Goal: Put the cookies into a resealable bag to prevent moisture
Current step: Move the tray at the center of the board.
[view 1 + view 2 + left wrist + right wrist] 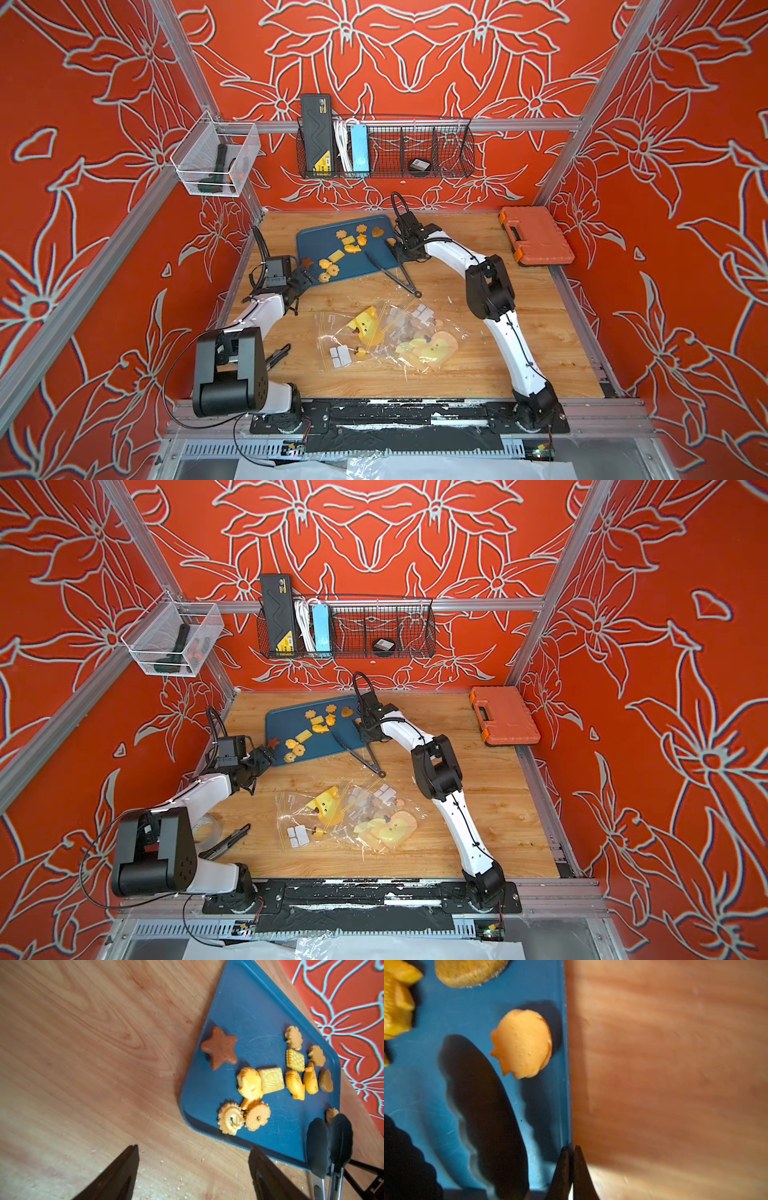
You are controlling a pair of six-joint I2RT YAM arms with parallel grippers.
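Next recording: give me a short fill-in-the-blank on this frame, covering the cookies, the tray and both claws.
1. The cookies lie on a tray whose colour is ____.
2. The brown cookie at the tray's rim beside the left claw is shaped like a ____.
3. The left claw is ____, with nothing between its fingers.
4. The right claw, at the tray's rim, is ____.
Missing words: blue; star; open; shut.

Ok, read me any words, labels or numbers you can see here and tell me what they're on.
Nothing reads clearly.
Yellow label on the black case in the wire basket: too small.
Label on the round black object: blurred.
Faint print along the resealable bag edge: too small.
Embossed mark on the rectangular cookie: blurred.
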